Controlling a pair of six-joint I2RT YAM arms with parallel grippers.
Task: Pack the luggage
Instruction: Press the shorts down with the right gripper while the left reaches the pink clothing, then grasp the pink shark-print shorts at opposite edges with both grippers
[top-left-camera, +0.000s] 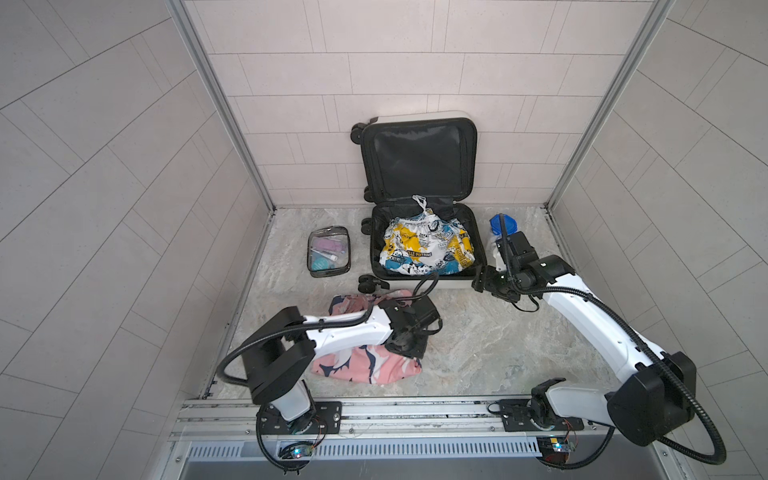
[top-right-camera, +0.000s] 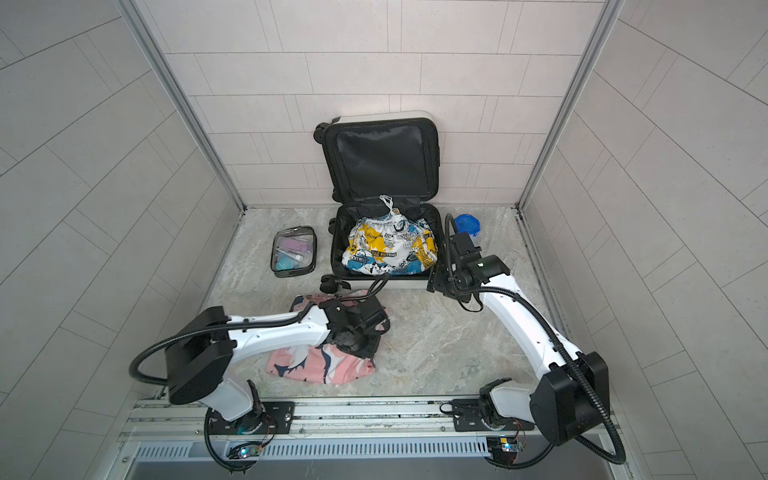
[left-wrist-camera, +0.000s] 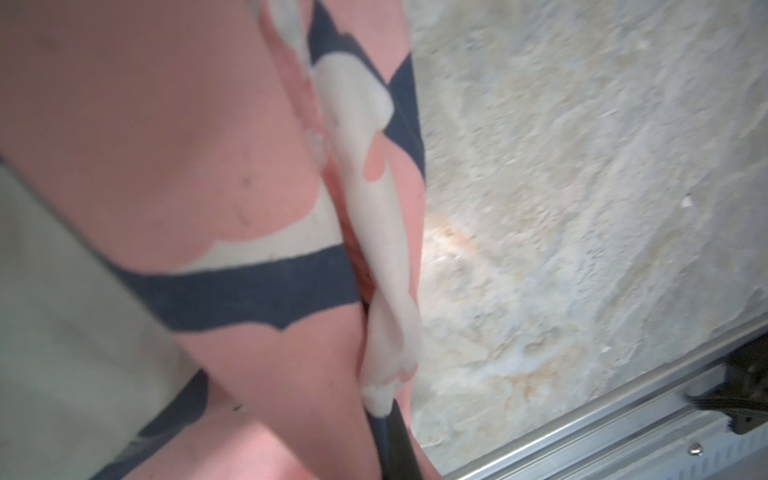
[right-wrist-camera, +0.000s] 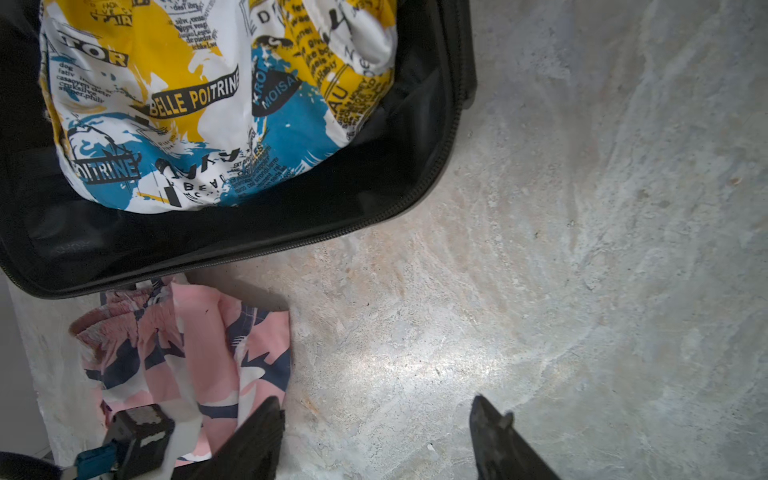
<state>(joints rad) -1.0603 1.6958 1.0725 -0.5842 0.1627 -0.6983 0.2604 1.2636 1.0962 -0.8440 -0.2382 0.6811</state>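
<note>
The luggage (top-left-camera: 419, 162) (top-right-camera: 382, 160) lies open, its black-lined lid leaning on the back wall. Its base (right-wrist-camera: 291, 232) holds a yellow, blue and white printed garment (top-left-camera: 426, 249) (top-right-camera: 388, 249) (right-wrist-camera: 199, 104). A pink, navy and white garment (top-left-camera: 365, 365) (top-right-camera: 320, 365) (right-wrist-camera: 187, 353) lies on the floor in front of the luggage. My left gripper (top-left-camera: 409, 351) (top-right-camera: 359, 345) (left-wrist-camera: 386, 419) points down onto it, shut on a pinched fold of the pink garment (left-wrist-camera: 166, 124). My right gripper (top-left-camera: 482, 280) (top-right-camera: 434, 278) (right-wrist-camera: 376, 401) hangs open and empty over bare floor, by the luggage's front right corner.
A clear black-trimmed toiletry pouch (top-left-camera: 329, 251) (top-right-camera: 294, 251) lies left of the luggage. A blue-lidded container (top-left-camera: 502, 226) (top-right-camera: 467, 225) stands at its right, behind the right arm. Tiled walls close in three sides. A metal rail (top-left-camera: 415, 415) runs along the front edge.
</note>
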